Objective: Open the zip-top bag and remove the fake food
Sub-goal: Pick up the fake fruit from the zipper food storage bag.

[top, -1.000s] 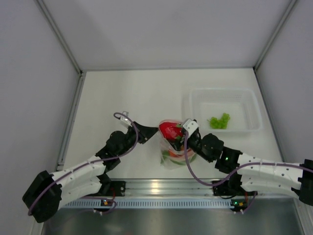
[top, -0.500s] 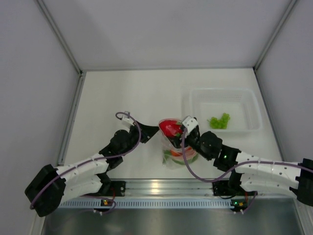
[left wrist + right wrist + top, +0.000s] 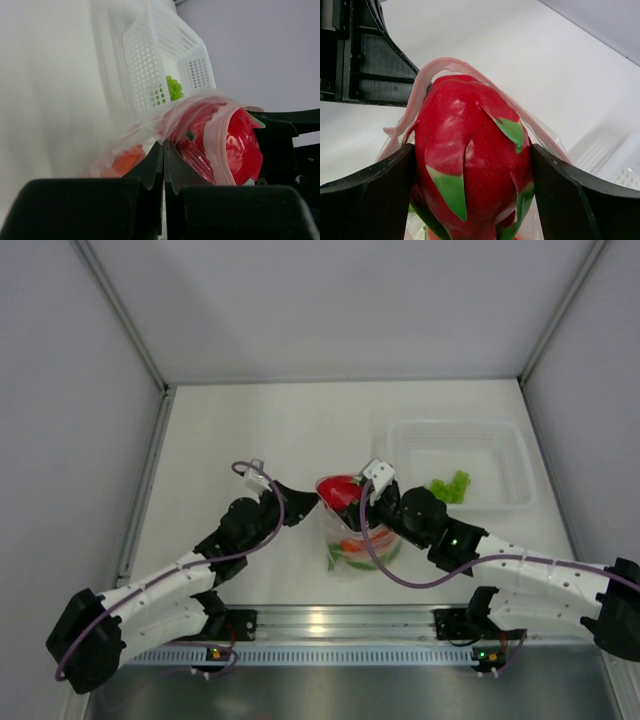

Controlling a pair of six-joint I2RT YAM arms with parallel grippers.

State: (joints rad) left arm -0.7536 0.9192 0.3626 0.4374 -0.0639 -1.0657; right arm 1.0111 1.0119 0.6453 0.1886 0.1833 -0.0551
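**At the bag mouth: dragon fruit gripped, not yet clear**

Mid-surface [image 3: 250, 430], pale and plain. White mesh tub [image 3: 455, 423] off to the right, near the right arm. One bunch of green grapes lies in it.

Zip-top bag [image 3: 338, 562] stands between the two arms, mouth up. Its pinkish zip strip [image 3: 217, 145] is parted and looped round the fruit.

Left gripper [image 3: 163, 150]: jaws pressed together on a fold of bag film just beside the mouth, anchoring it. Right gripper [image 3: 470, 192]: jaws wide, one finger on each flank of the dragon fruit [image 3: 465, 150], holding it.

Fruit sits in the mouth, its upper part showing past the strip. Orange and green pieces [image 3: 355, 548] lie lower in the bag.

Step, as I read it: bag is open and extraction is under way, with most pieces yet to come out.

Next move calls for drawing the fruit straight out through the mouth while the left grip holds the film down, then carrying it toward the tub. Likely snag: the strip catching on the green tips and dragging the bag up with the fruit.
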